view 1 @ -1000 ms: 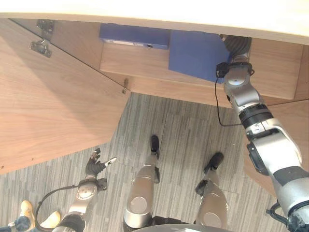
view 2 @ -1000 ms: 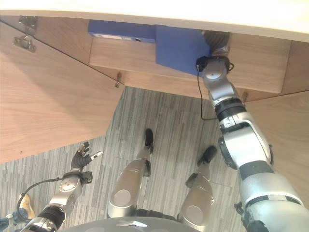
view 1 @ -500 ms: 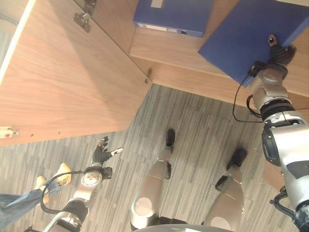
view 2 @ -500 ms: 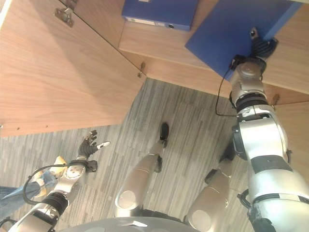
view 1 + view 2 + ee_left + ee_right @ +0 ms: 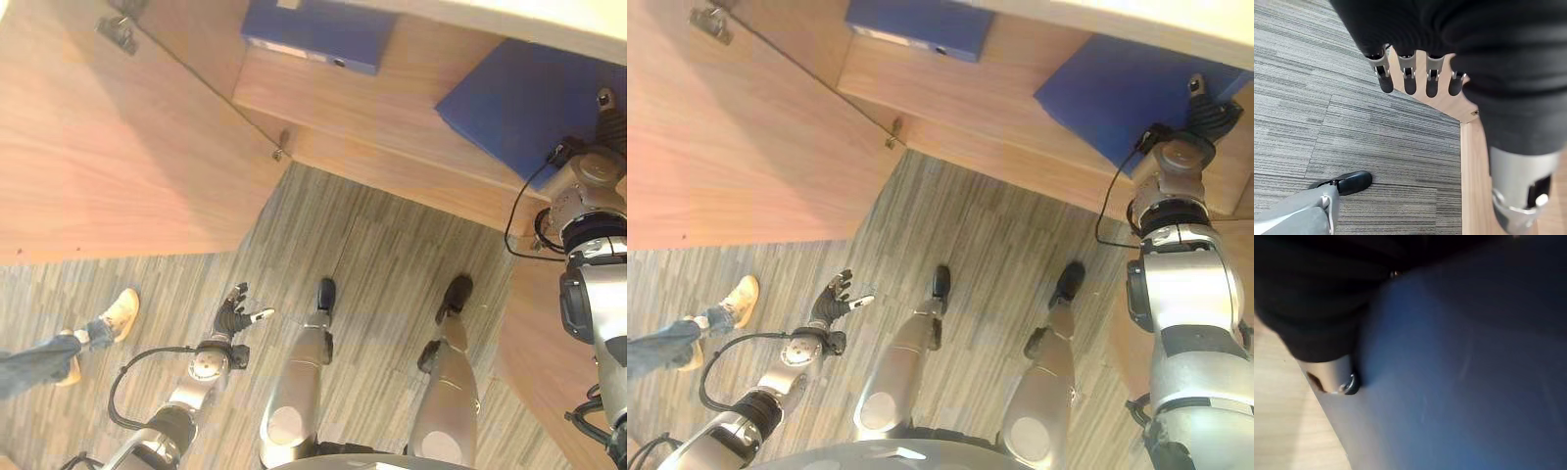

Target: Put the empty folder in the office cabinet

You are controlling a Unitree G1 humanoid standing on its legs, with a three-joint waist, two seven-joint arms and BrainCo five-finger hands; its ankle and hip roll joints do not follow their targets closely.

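Grey carpet (image 5: 392, 264) below; I see my right hand (image 5: 1205, 103) clamped on the blue folder (image 5: 529, 98) at the cabinet (image 5: 411, 78) shelf. Left hand (image 5: 235, 315) fingers (image 5: 1410, 83) apart, well away.

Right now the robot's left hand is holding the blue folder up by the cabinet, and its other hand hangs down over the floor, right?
Not quite: it is the right hand that holds the blue folder up by the cabinet, as the right eye view shows. The left hand is the one hanging down over the floor.
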